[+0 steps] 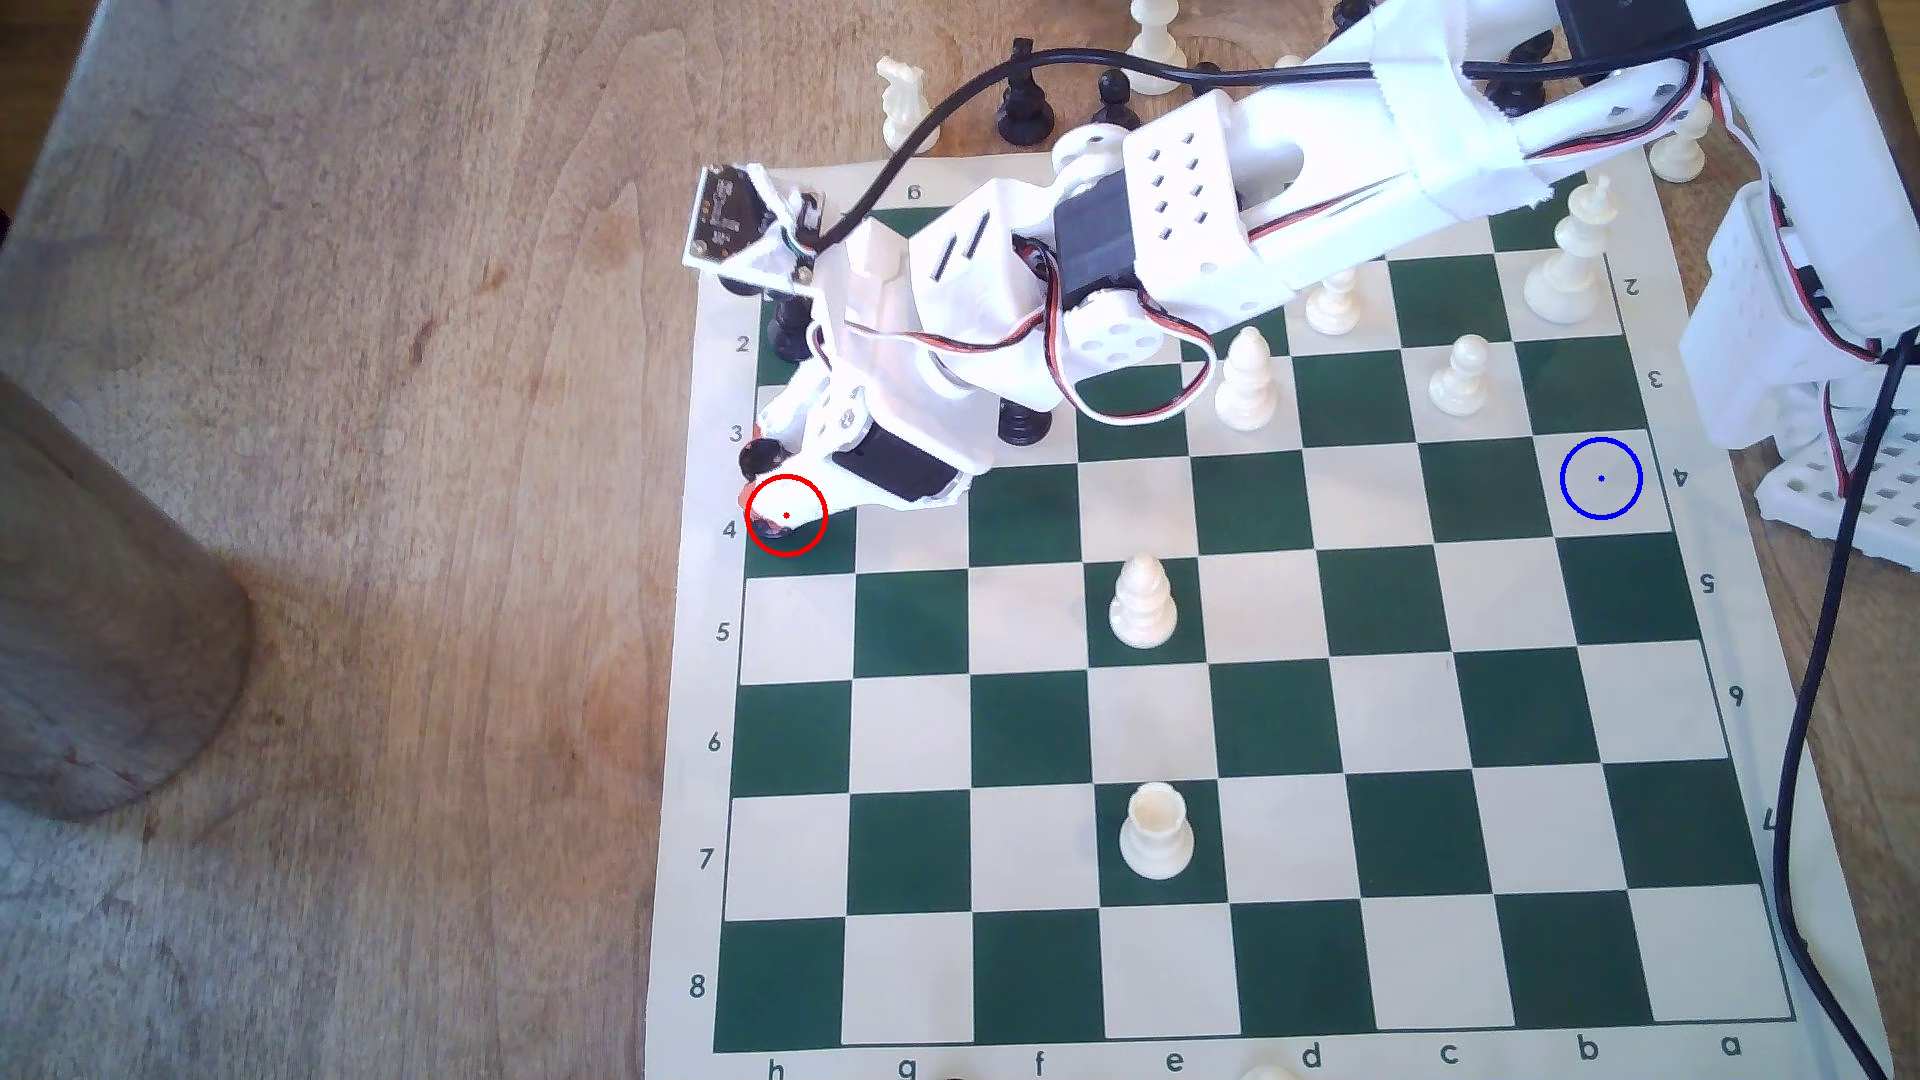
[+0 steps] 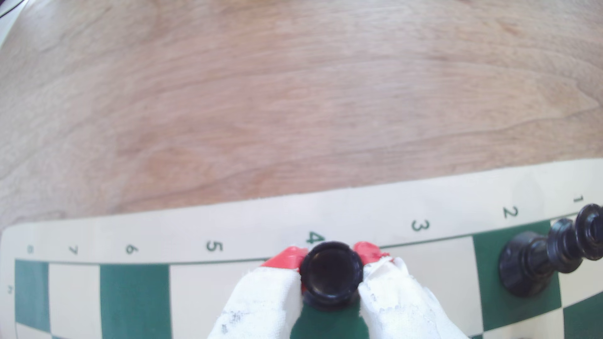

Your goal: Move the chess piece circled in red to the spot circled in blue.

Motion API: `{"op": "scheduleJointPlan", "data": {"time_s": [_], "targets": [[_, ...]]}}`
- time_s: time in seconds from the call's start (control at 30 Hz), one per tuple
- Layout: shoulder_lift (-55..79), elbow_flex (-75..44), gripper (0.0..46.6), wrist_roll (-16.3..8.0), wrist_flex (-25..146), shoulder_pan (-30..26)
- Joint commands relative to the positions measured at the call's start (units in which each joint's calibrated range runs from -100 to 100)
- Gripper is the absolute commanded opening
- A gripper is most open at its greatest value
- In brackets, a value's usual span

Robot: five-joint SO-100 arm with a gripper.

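Black rook (image 1: pixel 779 532), exterior view: it stands on the red-ringed dark green square at rank 4 on the board's (image 1: pixel 1288 727) left edge, mostly hidden under the pincer (image 1: pixel 774 504); the blue-ringed cream square (image 1: pixel 1601 478) lies well apart at the exterior view's right. Wrist view: the pincer (image 2: pixel 331 277) is clamped on the rook (image 2: pixel 331 272), a cloth-wrapped, red-tipped finger (image 2: pixel 277 287) pressed against each side (the piece looks upright), beside the wooden bench (image 2: pixel 293 97).
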Motion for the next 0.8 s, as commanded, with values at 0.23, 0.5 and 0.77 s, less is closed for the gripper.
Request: {"op": "scheduleJointPlan", "data": {"time_s": [0.23,0.5,0.77], "targets": [[-24.9,-3.3,0.2,-2.0,14.1,0.5],[-48.0,12.3,0.2,-2.0,21.1,2.0],[-67.9,34.2,0.2,-1.8,24.1,3.4]]}}
